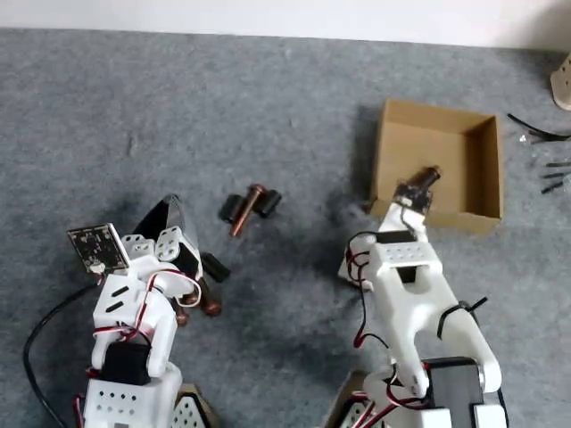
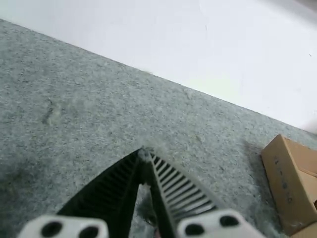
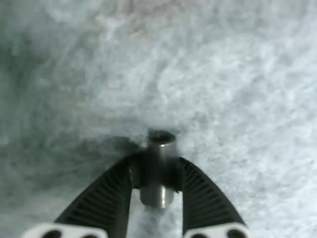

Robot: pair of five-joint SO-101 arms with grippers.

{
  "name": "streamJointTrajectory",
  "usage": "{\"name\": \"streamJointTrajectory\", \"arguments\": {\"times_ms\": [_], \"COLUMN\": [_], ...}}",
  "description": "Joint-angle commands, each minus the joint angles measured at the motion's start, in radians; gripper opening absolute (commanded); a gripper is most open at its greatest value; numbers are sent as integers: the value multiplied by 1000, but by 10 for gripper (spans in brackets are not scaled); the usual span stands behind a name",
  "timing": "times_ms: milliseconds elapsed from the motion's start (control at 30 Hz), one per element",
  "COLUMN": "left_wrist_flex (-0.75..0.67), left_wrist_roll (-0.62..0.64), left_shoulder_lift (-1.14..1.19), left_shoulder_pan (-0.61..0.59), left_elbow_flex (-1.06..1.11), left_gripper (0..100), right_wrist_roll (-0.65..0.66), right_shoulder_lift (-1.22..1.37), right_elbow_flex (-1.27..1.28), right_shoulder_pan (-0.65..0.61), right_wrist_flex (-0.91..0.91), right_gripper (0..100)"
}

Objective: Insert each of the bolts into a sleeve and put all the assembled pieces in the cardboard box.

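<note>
My right gripper is down at the carpet just outside the near-left corner of the open cardboard box. It is shut on a dark sleeve. The right wrist view has the held piece standing between the two fingers. My left gripper is raised at the near left, shut with nothing in it, its tips meeting. Between the arms lie two black sleeves and a copper bolt. Another sleeve and copper bolts lie beside the left arm.
Grey carpet covers the table, with a white strip along the far edge. Black cables lie right of the box, and a beige object sits at the far right edge. The box's corner appears in the left wrist view.
</note>
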Motion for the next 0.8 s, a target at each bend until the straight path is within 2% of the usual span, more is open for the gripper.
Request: {"name": "streamJointTrajectory", "arguments": {"times_ms": [0,300,600,767], "left_wrist_flex": [2,3,3,3], "left_wrist_roll": [-3,-3,-3,-3], "left_shoulder_lift": [-8,-8,-8,-8], "left_shoulder_pan": [15,15,15,15], "left_elbow_flex": [19,19,19,19], "left_gripper": [14,14,14,14], "right_wrist_roll": [75,195,241,275], "right_shoulder_lift": [-159,-552,-584,-585], "right_elbow_flex": [-27,-7,1,8], "right_shoulder_pan": [-13,54,64,102], "right_wrist_flex": [42,62,203,183], "right_gripper": [5,5,5,5]}}
